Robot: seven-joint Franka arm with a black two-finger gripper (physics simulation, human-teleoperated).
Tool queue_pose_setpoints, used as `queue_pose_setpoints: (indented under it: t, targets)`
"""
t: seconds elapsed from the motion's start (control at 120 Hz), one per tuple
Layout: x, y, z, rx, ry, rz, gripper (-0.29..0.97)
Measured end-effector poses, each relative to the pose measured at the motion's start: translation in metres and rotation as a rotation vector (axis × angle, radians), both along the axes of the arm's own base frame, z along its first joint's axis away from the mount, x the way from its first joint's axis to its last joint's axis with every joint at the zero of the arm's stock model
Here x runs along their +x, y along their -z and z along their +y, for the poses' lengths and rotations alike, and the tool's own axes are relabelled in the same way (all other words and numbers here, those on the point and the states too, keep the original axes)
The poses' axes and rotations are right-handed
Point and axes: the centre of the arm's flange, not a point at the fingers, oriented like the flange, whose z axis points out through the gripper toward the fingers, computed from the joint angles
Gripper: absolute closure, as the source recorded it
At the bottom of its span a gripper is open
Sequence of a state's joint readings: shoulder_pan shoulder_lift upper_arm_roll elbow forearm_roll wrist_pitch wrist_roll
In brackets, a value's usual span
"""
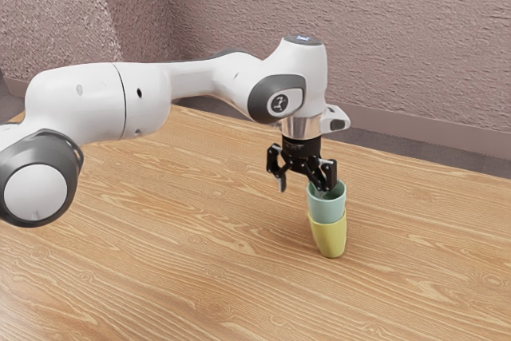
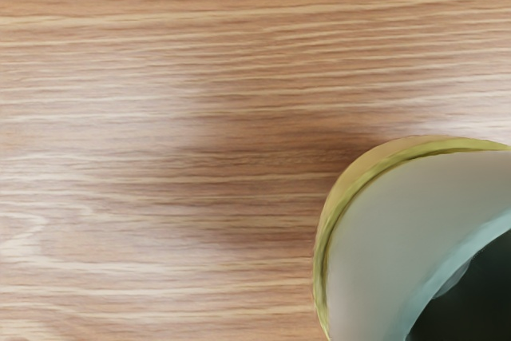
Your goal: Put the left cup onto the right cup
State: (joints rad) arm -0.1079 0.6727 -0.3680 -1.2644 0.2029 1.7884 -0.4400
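There's the pale teal cup [image 1: 327, 201], upright with its mouth open to the top, and it's nested inside the yellow-green cup [image 1: 330, 239]. Its lower part is down in the other's mouth, while its upper part stands above that rim. The yellow-green cup stands upright too, narrowing toward its base, planted on the wooden table [image 1: 160, 261]. In the wrist view the teal wall rises right out of the yellow rim, the two fitting closely together.
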Motion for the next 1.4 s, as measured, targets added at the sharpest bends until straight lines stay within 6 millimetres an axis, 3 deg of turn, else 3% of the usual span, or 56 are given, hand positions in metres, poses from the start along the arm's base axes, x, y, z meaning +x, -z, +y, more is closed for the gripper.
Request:
queue_pose_setpoints:
  t: [0.35,0.733,1.1,1.267,1.4]
  targets:
    - [0.0,-0.002,-0.001,-0.001,0.002,-0.003,0.01]
    - [0.002,-0.021,-0.005,-0.014,0.007,-0.043,0.0]
    - [-0.004,-0.067,-0.007,-0.006,0.019,-0.12,0.0]
    - [-0.018,-0.102,-0.006,0.012,0.03,-0.165,0.0]
    - [-0.04,-0.129,-0.002,0.033,0.038,-0.185,0.0]
